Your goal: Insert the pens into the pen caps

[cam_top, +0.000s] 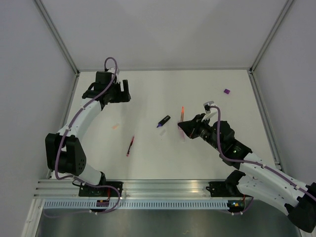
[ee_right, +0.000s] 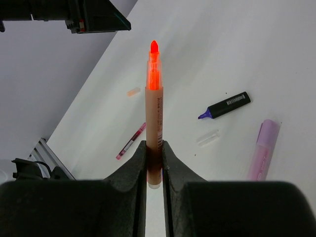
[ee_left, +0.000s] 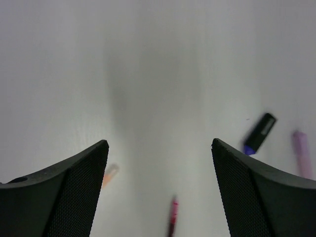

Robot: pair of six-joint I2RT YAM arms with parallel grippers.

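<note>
Orange pen (ee_right: 154,111) pinched in right hand (ee_right: 154,150), tip outward.

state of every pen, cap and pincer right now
orange pen, uncapped, gripped
right pincer, shut on orange pen
left pincer, open, empty
black marker, uncapped, lying on table
lilac pen, lying on table
red pen, lying on table
purple cap, loose, off any pen
orange cap, loose on table

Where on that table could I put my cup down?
The far strip of the table between the left hand and the purple cap is bare, as is the near edge below the red pen. The middle is crowded: black marker, right hand holding the orange pen.
</note>
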